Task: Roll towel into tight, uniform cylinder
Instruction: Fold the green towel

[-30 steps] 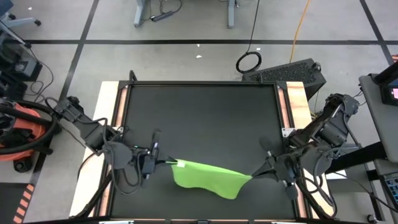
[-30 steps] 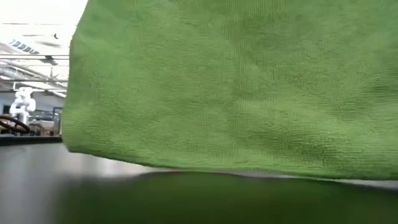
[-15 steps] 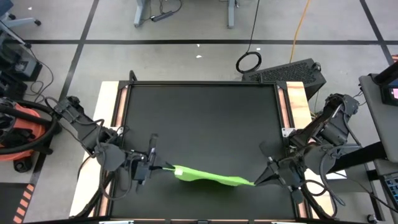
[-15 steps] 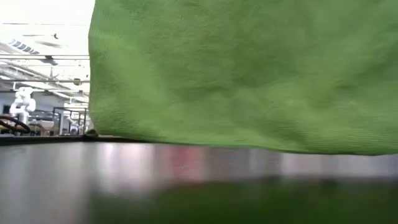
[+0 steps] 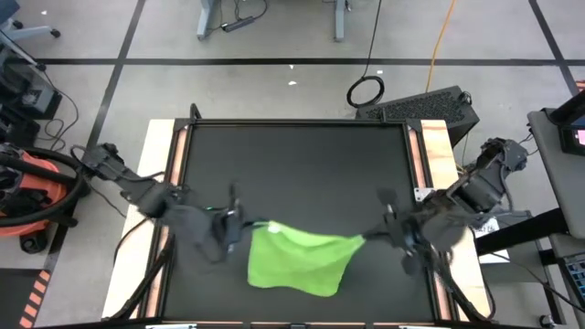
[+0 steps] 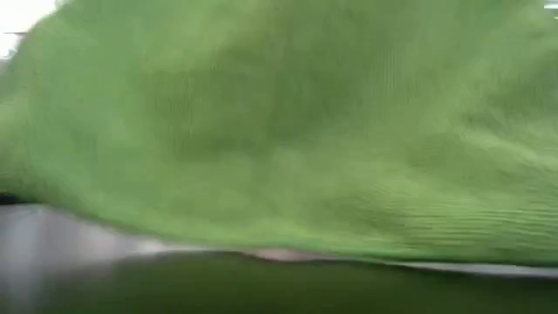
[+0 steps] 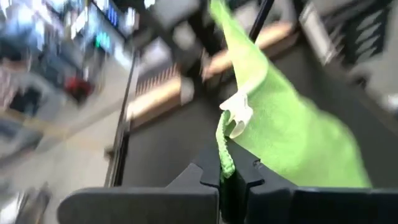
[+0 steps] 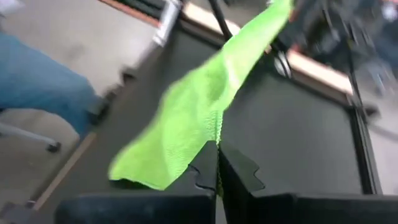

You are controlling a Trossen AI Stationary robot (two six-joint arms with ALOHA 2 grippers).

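- Black table mat (image 5: 292,174) fills my work surface, framed by pale wooden strips at its left and right sides, with grey floor marked by dark tape lines beyond it.
- My towel (image 5: 298,259), lime-green and plain, hangs stretched between my two grippers over the near part of the mat, its upper edge pulled fairly straight and the rest sagging toward the near edge of the table.
- In the low view the towel (image 6: 288,131) covers almost the whole picture (the cloth is blurred there), with a thin band of table showing under its lower edge.
- My left gripper (image 5: 239,225) sits at the towel's left upper corner, fingers pressed together and pinching the cloth; my left wrist view shows the green hem (image 7: 224,149) caught between my dark fingers, with a small white tag (image 7: 236,116) just above the pinch.
- My right gripper (image 5: 377,234) holds the opposite upper corner, fingers likewise closed on the cloth; from that wrist the towel (image 8: 199,112) runs away from my fingertips toward my other arm.
- A blue-clad leg of a person (image 8: 37,78) shows beside the table in my right wrist view.
- Farther off on the floor lie a coiled black cable (image 5: 366,90) and an orange cable (image 5: 442,32).
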